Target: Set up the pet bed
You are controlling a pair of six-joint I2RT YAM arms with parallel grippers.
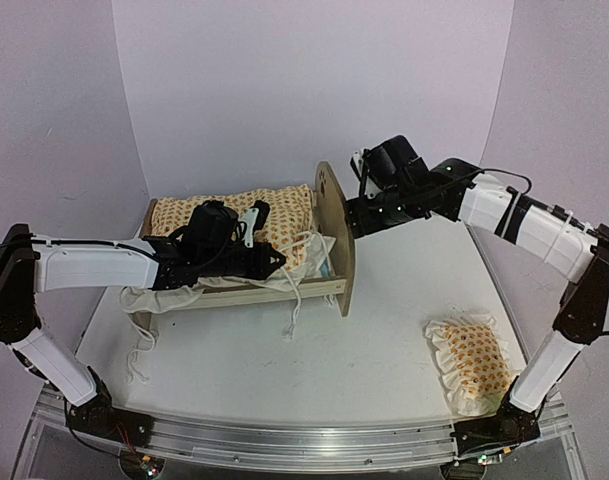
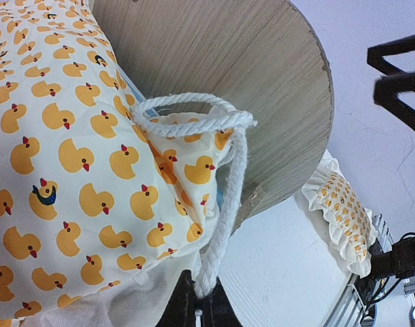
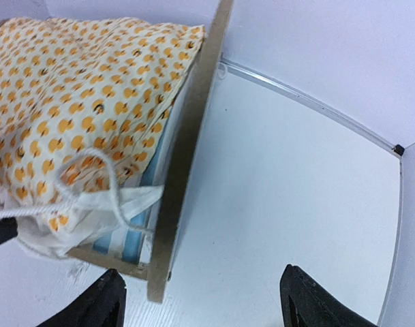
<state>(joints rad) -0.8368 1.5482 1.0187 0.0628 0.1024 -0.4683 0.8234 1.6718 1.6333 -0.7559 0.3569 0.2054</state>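
At the desk's [image 1: 384,340] near right corner the pillow [image 1: 469,362] is seen. Farther back, left of centre, the pet bed [image 1: 336,232] stands, largely covered by the quilt [image 1: 284,205]. The left fingers [image 1: 272,262], stretched low over it, are cropped in their wrist view; they are nearly closed. Beyond, the right fingers [image 1: 356,215] are shown spread only by their wrist view.
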